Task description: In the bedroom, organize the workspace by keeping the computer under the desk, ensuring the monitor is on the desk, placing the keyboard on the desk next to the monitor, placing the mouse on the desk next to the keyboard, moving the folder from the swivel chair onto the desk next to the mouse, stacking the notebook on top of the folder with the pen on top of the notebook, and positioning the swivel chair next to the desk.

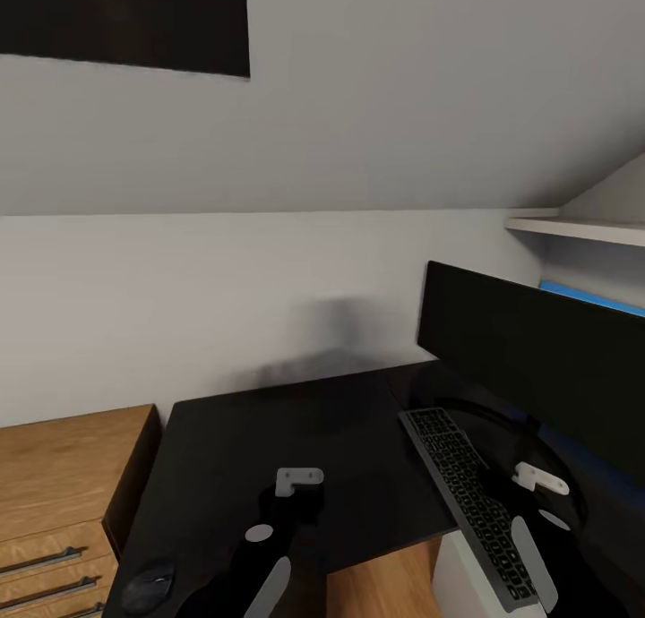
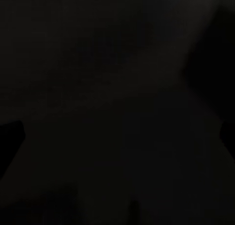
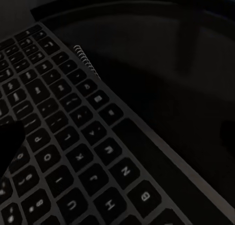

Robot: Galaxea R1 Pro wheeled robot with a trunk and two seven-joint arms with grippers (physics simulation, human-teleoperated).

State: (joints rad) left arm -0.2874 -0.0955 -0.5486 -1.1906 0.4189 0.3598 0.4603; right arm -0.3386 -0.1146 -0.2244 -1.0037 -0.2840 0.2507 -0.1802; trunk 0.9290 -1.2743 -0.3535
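A black desk [image 1: 269, 439] stands against the wall. On its right side is a dark monitor [image 1: 537, 358], with a grey keyboard [image 1: 470, 502] lying in front of it. A dark mouse [image 1: 148, 587] sits at the desk's near left corner. My right arm [image 1: 536, 521] hangs over the keyboard, and my right gripper [image 3: 117, 142] is open just above the keys [image 3: 58, 151]. A wire spiral binding [image 3: 84, 59] shows along the keyboard's far edge, by the monitor's round base [image 3: 161, 49]. My left arm [image 1: 285, 519] is low over the desk's middle; its wrist view is too dark to read.
A wooden drawer unit [image 1: 63, 493] stands left of the desk. A white shelf [image 1: 582, 228] runs along the right wall under the sloped ceiling. A blue strip [image 1: 591, 297] shows behind the monitor. A dark window-like panel is set in the sloped ceiling.
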